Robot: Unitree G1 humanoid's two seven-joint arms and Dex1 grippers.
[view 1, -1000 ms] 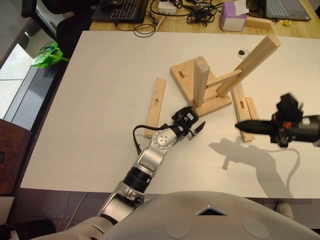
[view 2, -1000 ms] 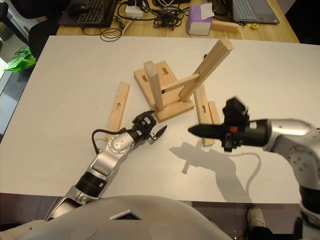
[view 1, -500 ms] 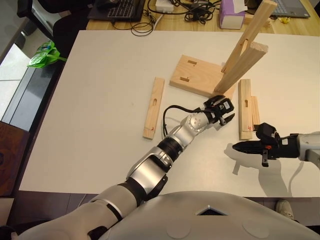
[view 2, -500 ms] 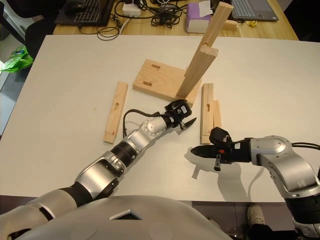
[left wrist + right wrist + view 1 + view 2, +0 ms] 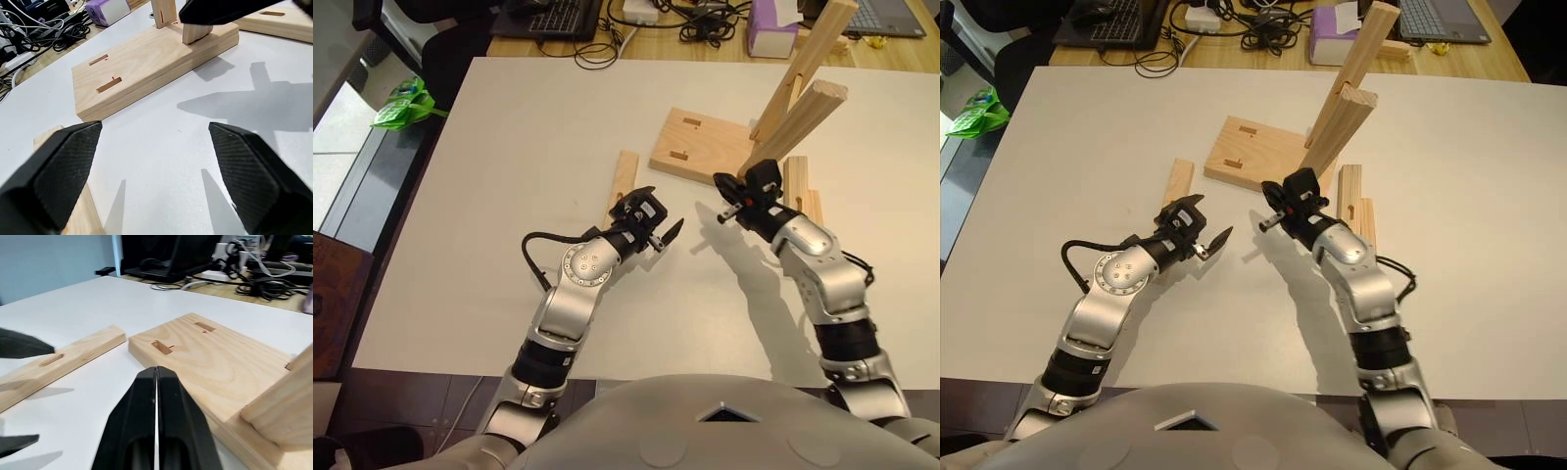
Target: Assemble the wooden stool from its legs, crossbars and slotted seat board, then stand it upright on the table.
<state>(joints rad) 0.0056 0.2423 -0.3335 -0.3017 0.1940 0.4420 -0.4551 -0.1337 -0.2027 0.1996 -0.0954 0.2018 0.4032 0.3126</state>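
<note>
Lying flat, slotted pale-wood seat board [image 5: 700,147], square-cut legs [image 5: 800,114] tilted

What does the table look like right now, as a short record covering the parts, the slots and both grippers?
seat board: flat on table, two slots empty
standing legs: two, tilted, at board's right end
loose leg: flat, left of board
spare pieces: two, flat, right of board
left gripper: open, empty, beside loose leg
right gripper: shut, empty, near standing legs' base
</note>
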